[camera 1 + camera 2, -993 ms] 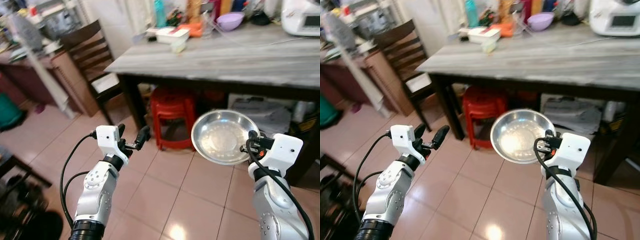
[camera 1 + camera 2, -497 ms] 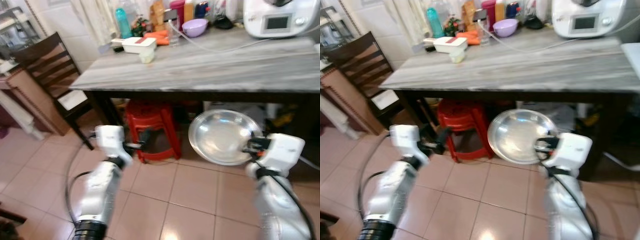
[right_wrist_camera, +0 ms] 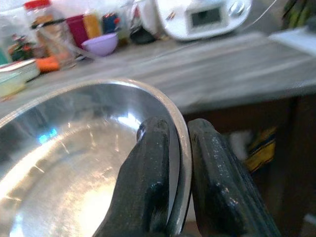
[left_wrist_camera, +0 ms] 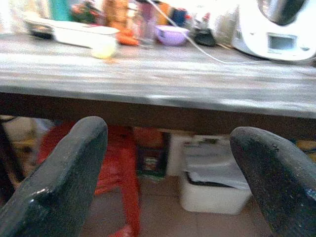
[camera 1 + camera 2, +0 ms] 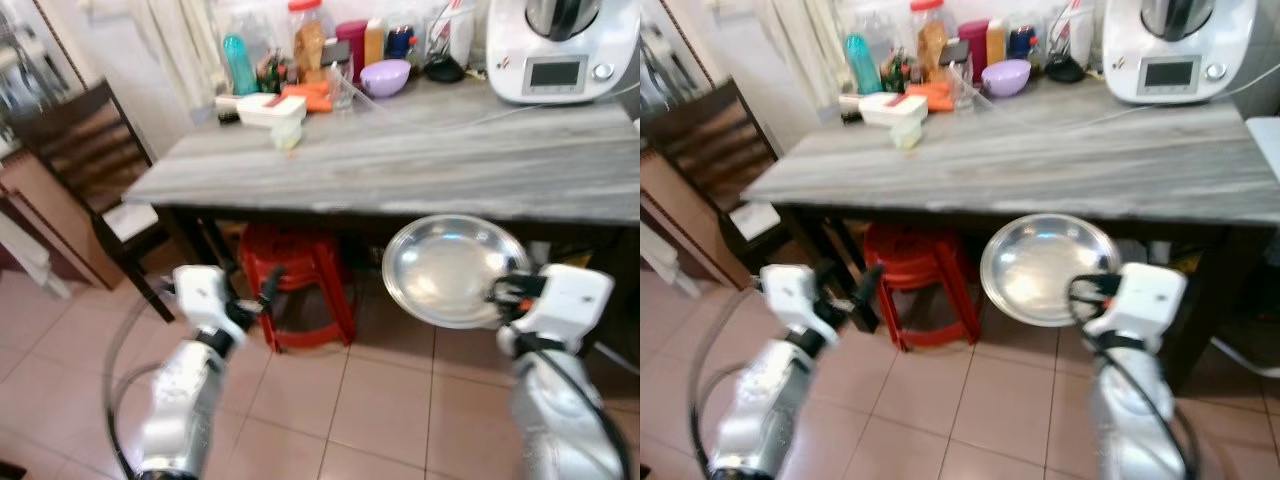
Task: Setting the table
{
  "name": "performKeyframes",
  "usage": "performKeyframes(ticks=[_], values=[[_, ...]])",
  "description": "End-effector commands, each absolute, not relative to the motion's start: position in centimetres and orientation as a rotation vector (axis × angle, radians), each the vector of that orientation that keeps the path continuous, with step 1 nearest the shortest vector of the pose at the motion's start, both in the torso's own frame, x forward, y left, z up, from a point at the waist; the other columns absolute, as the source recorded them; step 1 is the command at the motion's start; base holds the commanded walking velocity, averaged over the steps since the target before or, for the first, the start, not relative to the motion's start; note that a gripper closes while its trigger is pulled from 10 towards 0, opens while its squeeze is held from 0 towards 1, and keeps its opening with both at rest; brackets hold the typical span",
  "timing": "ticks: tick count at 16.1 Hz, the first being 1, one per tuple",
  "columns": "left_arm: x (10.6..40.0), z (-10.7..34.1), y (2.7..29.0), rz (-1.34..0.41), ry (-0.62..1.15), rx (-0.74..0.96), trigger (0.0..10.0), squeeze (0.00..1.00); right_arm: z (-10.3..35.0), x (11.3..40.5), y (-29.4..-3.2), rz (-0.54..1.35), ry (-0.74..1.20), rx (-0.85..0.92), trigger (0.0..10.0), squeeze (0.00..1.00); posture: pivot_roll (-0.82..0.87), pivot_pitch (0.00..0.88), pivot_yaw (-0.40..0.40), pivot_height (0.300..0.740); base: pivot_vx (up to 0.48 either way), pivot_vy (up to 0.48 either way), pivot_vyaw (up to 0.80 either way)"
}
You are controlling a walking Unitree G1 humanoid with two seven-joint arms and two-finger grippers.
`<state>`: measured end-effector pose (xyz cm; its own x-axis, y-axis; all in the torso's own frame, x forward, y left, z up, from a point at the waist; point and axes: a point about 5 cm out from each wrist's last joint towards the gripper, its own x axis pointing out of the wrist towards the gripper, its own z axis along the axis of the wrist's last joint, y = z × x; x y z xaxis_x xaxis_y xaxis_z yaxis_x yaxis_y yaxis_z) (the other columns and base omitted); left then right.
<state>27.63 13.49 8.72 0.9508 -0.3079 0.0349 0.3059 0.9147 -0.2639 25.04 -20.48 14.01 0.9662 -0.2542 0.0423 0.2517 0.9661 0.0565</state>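
Observation:
A round steel plate (image 5: 445, 270) hangs tilted in front of the table's front edge, higher than the tabletop. My right gripper (image 5: 497, 293) is shut on its rim; in the right wrist view the two black fingers (image 3: 153, 177) pinch the plate (image 3: 74, 163) edge. My left gripper (image 5: 262, 295) is held out low on the left, near the red stool (image 5: 295, 275), open with nothing between its fingers (image 4: 59, 182). The grey wooden table (image 5: 420, 165) stands straight ahead.
At the table's back stand a white kitchen appliance (image 5: 560, 45), a purple bowl (image 5: 385, 76), a white container (image 5: 272, 108), bottles and jars. A dark wooden chair (image 5: 85, 160) is at the left. Boxes (image 4: 212, 180) sit under the table. Pink tiled floor lies below.
The camera has come closer to the table and turned toward it. The plate stays in my right gripper, now a little higher, right at the table's front edge.

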Motion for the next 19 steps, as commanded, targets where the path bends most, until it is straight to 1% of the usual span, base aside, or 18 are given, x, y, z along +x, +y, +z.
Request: performKeyframes(ticks=[1,8,12,15,19], values=[[27.5,9.1,14.8,-0.291,-0.004,-0.232,10.0,0.00,14.9,25.3,-19.7,-0.238,-0.090,0.066,10.0,0.00,-0.11,0.000,0.158,0.740,0.398,0.000,-0.45],[27.6,9.0,14.1,-0.312,0.002,-0.242,10.0,0.00,15.0,25.3,-20.0,-0.249,-0.091,0.057,10.0,0.00,-0.13,0.000,0.157,0.740,0.402,0.000,-0.71],[27.9,9.1,13.8,-0.328,0.004,-0.245,10.0,0.00,14.9,25.3,-20.0,-0.252,-0.092,0.054,10.0,0.00,-0.13,0.000,0.165,0.740,0.412,0.000,0.00],[27.9,9.2,13.7,-0.334,0.004,-0.245,10.0,0.00,14.9,25.4,-20.0,-0.254,-0.090,0.059,10.0,0.00,-0.13,0.000,0.166,0.740,0.409,0.000,0.42],[27.9,9.1,13.6,-0.339,0.012,-0.235,10.0,0.00,14.6,25.4,-19.9,-0.241,-0.075,0.075,10.0,0.00,-0.13,0.000,0.166,0.740,0.391,0.000,0.00]])
